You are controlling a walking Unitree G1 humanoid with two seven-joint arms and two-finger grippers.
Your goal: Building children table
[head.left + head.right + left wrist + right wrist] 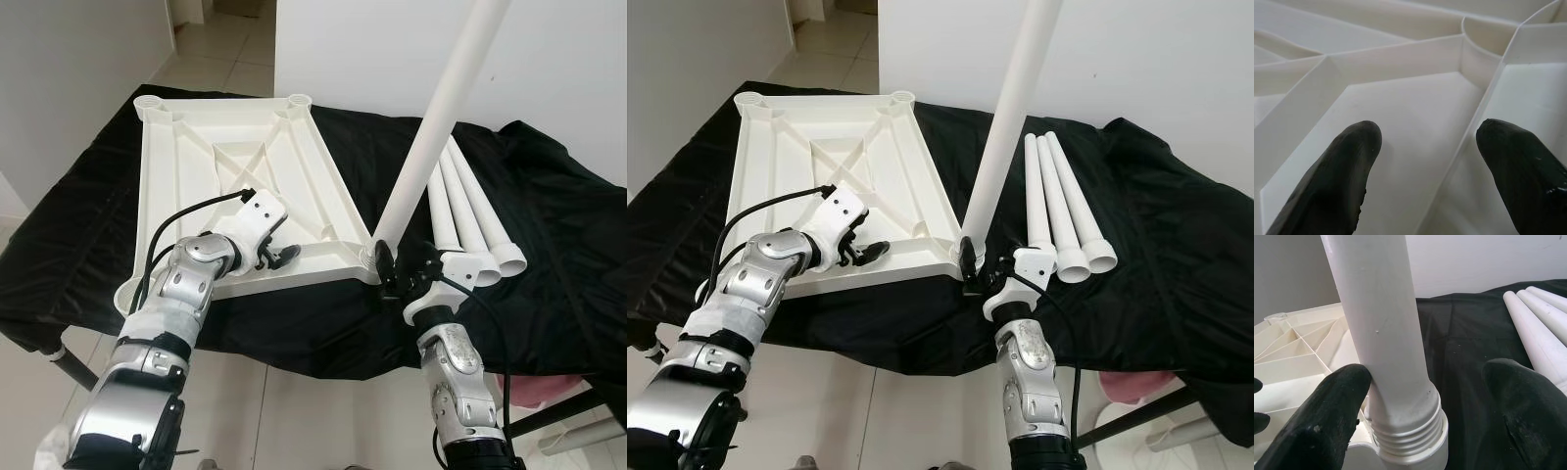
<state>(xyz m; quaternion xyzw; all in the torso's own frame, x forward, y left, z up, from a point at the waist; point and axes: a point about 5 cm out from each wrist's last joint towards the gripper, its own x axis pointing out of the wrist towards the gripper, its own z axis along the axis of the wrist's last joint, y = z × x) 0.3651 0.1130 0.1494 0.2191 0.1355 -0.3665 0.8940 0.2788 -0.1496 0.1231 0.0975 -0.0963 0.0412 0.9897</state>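
Observation:
A white plastic tabletop [235, 157] lies upside down on a black cloth, its ribs facing up. One white leg [431, 137] stands in the near right corner socket [1410, 440], leaning up and to the right. At the base of that leg is my right gripper [404, 266], open around it; one finger [1337, 406] touches the leg and the other stays apart. My left gripper [279, 257] rests open on the tabletop's near edge, its fingers [1342, 171] on either side of a rib. Three loose legs [470, 211] lie on the cloth to the right.
The black cloth [549, 255] drapes over a low stand and hangs past its edges. A white wall [372, 49] rises behind it. Tiled floor [225, 49] runs off at the far left. Something pink [524, 387] sits under the stand at the right.

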